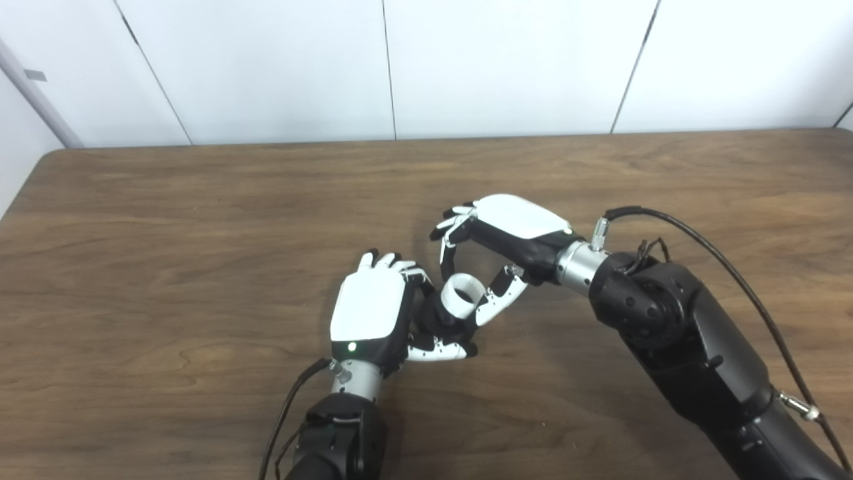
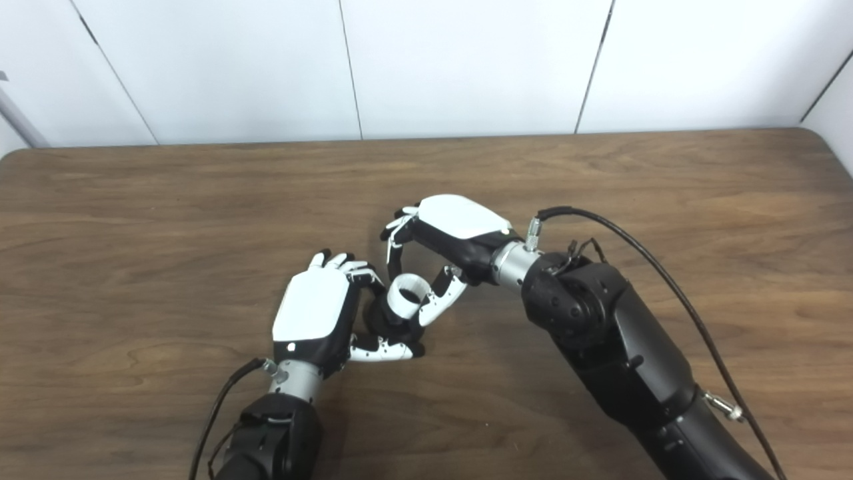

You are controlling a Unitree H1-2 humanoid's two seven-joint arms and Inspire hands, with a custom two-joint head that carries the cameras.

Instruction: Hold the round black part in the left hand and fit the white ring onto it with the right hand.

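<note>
My left hand (image 1: 373,313) is shut on the round black part (image 1: 443,319) and holds it low over the wooden table, near the middle. The white ring (image 1: 463,295) sits on top of the black part, tilted a little toward the right. My right hand (image 1: 496,247) reaches in from the right with its fingers (image 1: 445,250) curled over the ring's far side and its thumb (image 1: 498,299) against the ring's right side, so it is closed on the ring. The black part is mostly hidden by my left hand's fingers. The ring also shows in the right eye view (image 2: 408,293).
The brown wooden table (image 1: 200,220) runs to a white panelled wall at the back. A black cable (image 1: 720,260) loops over my right forearm. Another cable (image 1: 286,407) hangs beside my left wrist.
</note>
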